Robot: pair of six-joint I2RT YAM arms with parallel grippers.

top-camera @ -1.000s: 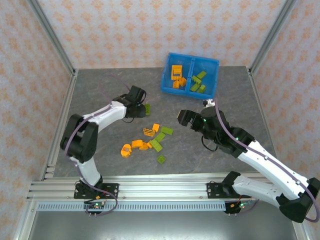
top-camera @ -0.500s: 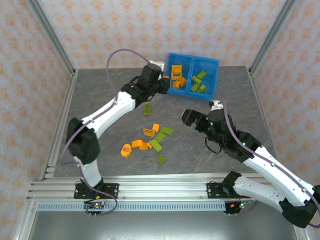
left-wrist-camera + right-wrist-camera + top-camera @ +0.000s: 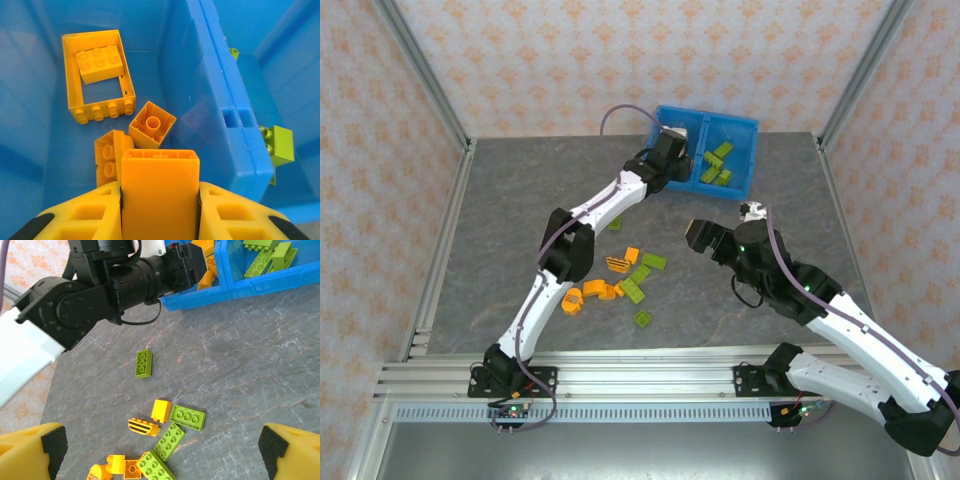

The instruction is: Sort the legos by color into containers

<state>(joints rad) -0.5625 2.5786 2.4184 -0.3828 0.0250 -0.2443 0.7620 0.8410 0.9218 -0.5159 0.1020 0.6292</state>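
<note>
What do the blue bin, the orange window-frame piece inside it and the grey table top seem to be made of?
Blue bin: apparently moulded plastic, glossy and slightly translucent; its walls show soft reflections.
Orange window-frame piece: hard plastic, smooth finish, crisp moulded studs.
Table top: matte grey with pale marble-like veins; stone, laminate or printed mat, I cannot tell.

orange brick cropped, green brick half-hidden
</note>
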